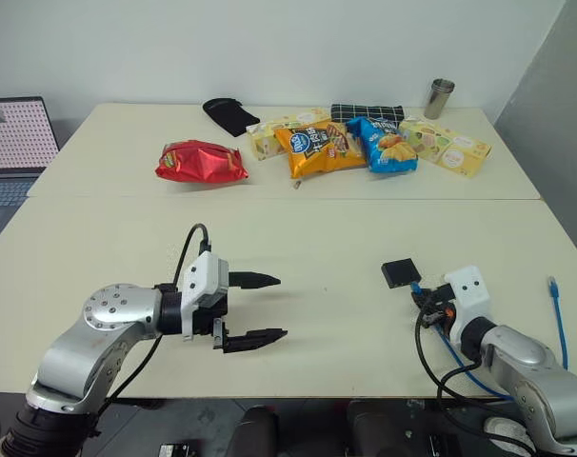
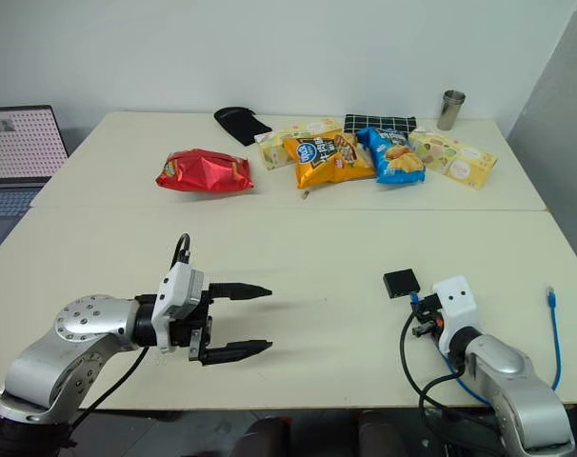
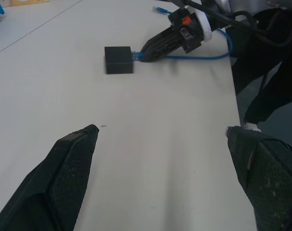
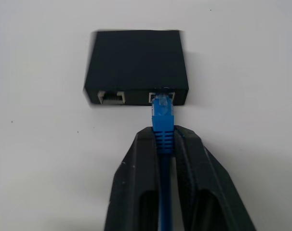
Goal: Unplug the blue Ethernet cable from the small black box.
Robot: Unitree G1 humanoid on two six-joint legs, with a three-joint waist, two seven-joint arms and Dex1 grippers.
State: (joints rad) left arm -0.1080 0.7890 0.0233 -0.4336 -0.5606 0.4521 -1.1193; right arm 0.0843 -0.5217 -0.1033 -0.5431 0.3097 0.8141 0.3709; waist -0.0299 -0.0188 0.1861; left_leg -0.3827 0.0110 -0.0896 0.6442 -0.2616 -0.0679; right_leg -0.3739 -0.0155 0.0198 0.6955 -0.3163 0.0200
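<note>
The right hand (image 4: 164,144) is pinched on the blue Ethernet cable (image 4: 163,126) just behind its plug, which is seated in the small black box (image 4: 135,60) directly ahead of the fingertips on the table (image 1: 298,248). Extraction is judged outstanding. The left hand (image 1: 255,308) is held spread, well apart from the box.

A red snack bag (image 1: 201,161) lies left of orange (image 1: 319,149) and blue (image 1: 384,144) ones.
</note>
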